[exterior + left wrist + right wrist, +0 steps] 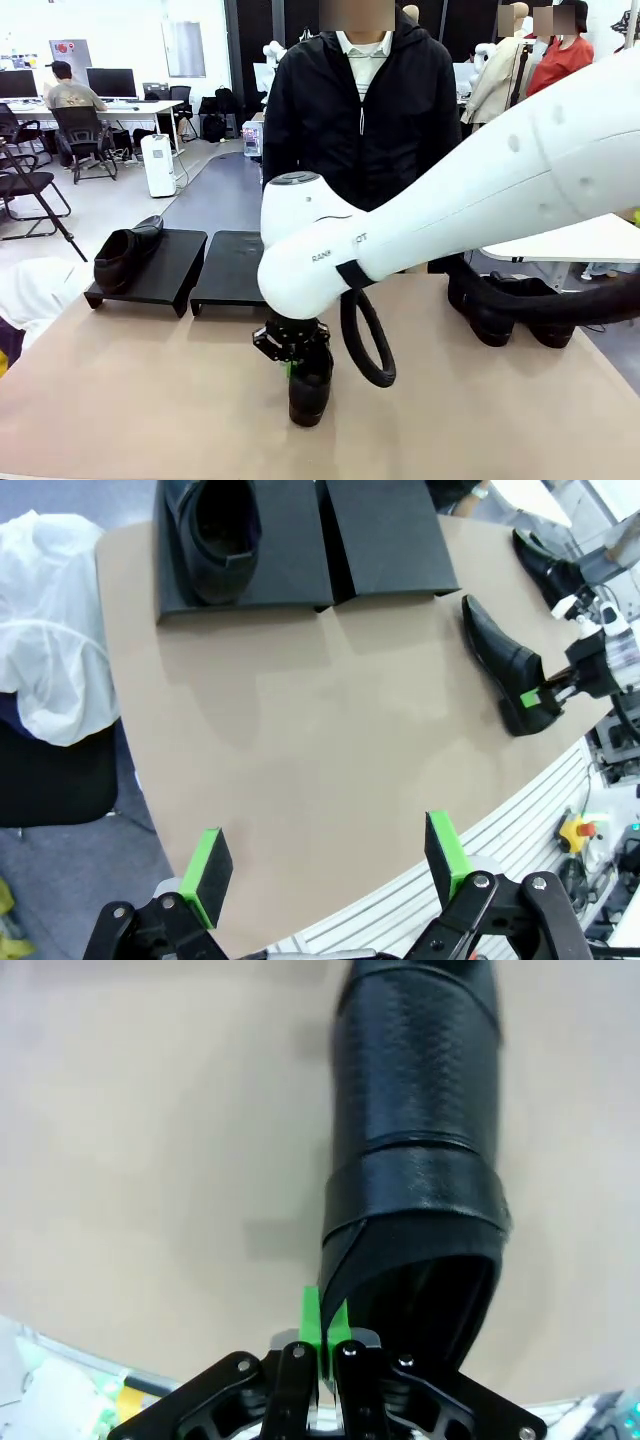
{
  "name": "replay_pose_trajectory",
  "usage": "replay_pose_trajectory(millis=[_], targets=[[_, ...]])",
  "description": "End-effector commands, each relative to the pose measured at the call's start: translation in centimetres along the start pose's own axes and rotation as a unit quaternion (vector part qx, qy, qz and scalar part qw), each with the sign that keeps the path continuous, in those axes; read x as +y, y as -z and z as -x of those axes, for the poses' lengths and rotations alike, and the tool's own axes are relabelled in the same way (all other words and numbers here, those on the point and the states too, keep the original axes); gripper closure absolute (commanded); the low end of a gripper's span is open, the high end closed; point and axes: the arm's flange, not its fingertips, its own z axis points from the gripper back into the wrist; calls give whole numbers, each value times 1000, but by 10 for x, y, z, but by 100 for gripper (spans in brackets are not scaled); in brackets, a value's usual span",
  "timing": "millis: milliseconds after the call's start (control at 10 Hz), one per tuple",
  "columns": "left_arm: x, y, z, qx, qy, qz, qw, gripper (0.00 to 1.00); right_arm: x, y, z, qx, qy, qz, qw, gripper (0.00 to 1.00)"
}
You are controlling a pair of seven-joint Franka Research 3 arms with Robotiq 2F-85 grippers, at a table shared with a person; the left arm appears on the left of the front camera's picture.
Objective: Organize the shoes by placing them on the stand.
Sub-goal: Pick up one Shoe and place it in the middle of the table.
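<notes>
Here, shoe (312,395), heel collar in right end effector (291,368), toe toward person (360,110)

I log four glossy black leather dress shoes (215,540): first shoe (123,257) on the left black stand platform (172,272), second shoe (310,392) sole-down mid-table, heel collar pinched by right gripper (291,368), other pair (487,322) far right.

I can read just two faint grey fragments, "RANK" and "OT", printed on the right arm's white joint housing (312,232).
</notes>
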Motion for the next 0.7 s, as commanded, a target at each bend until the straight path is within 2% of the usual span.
replay_pose_trajectory(millis=[0,400,500,600], targets=[[0,1,2,-8,6,9,1000,0,11,-8,-10,-11,21,19,1000,100],[0,1,2,-8,6,9,1000,0,11,-6,-10,-11,35,15,999,100],[0,1,2,-8,6,9,1000,0,10,-6,-10,-6,36,17,999,53],[0,1,2,-8,6,9,1000,0,8,-6,-10,-4,33,16,999,0]])
